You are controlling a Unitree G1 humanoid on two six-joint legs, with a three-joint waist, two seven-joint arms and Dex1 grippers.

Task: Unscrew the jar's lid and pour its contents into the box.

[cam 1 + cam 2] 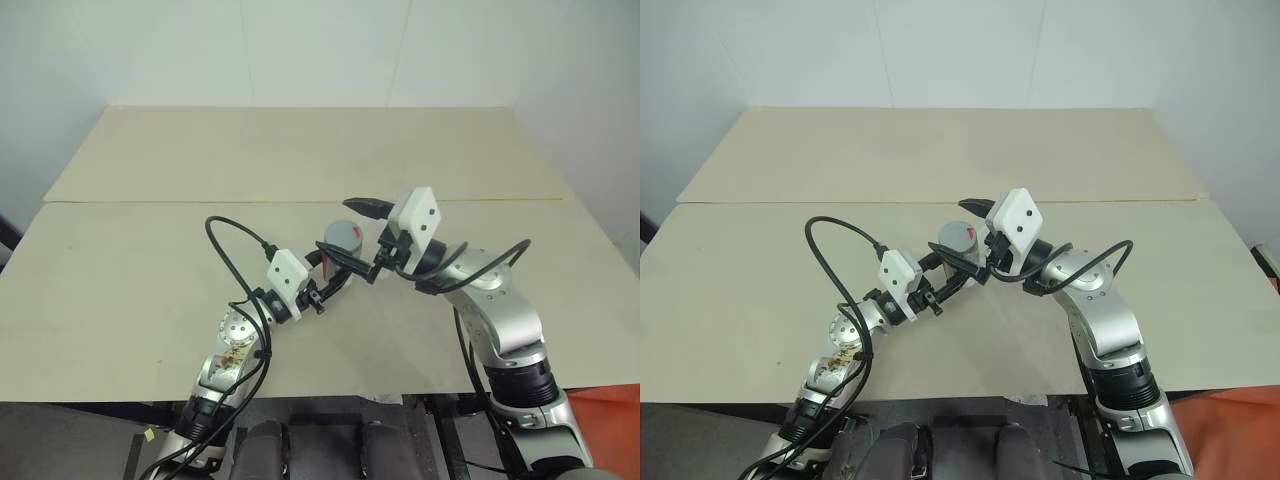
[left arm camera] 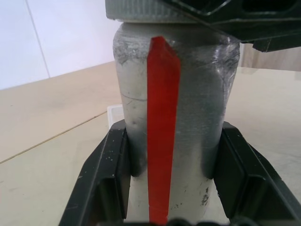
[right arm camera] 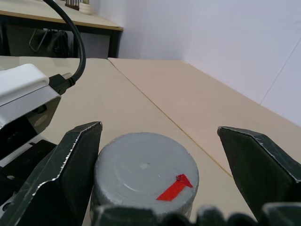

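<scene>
White walls behind, and we see a pale wood tabletop (image 1: 150, 280) with a seam running across its width. The jar (image 1: 342, 238) stands upright near the tabletop's middle, a bit toward the front edge, w/ a red stripe (image 2: 162, 127) running down its side. The left gripper (image 1: 345, 272) has its fingers (image 2: 106, 183) clamped on the jar's lower body, one each side. The lid (image 3: 143, 172) is on the jar, grey, w/ a small red mark on top. The right gripper (image 1: 375, 240) sits over the lid, fingers (image 3: 63, 174) spread wide, one close beside the lid's rim, the other well apart from it.
</scene>
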